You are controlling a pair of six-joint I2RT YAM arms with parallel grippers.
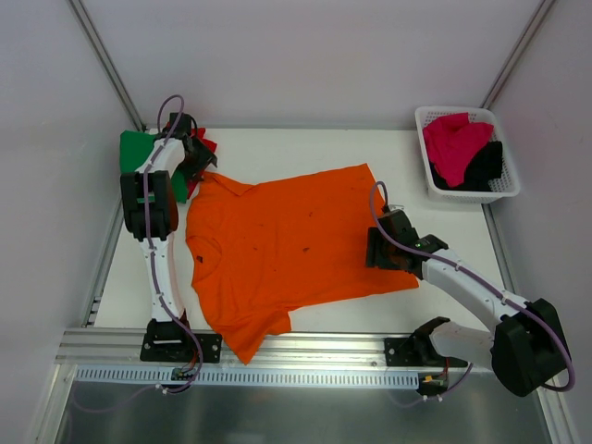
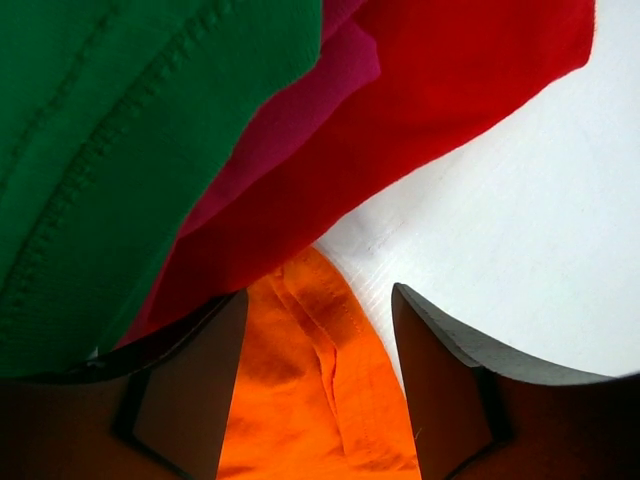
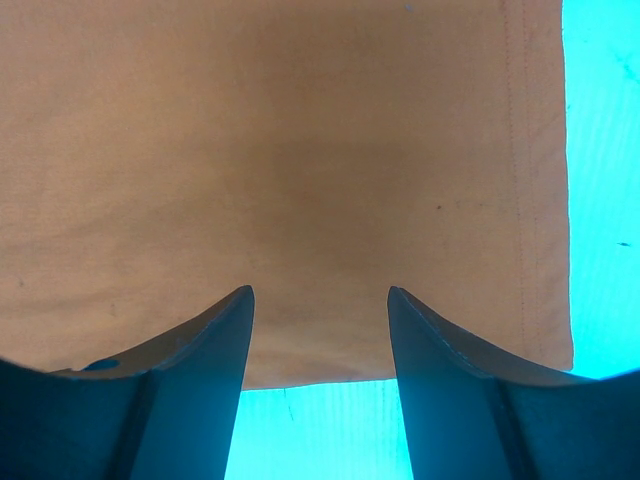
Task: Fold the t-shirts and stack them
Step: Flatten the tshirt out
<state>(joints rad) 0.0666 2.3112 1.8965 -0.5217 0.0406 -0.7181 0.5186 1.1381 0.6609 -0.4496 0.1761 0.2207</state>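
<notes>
Orange t-shirt (image 1: 296,240), where is it?
— Lying spread out on the bench (image 1: 277,148), collar to the left, its far corner beside the green t-shirt (image 1: 137,148) and red t-shirt (image 1: 208,145).
— And the hands?
— Left hand (image 2: 320,300) spread, fingers either side of a hemmed edge. Right hand (image 3: 320,295) spread too, over the hem corner.

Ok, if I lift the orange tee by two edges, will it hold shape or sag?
Probably sags: the orange tee lies limp and wrinkled, so it's floppy cloth. Likely light: it lies thin and flat. Pushed, it would probably bunch rather than slide, and beside the left gripper it meets the red tee, which may drag along.
</notes>
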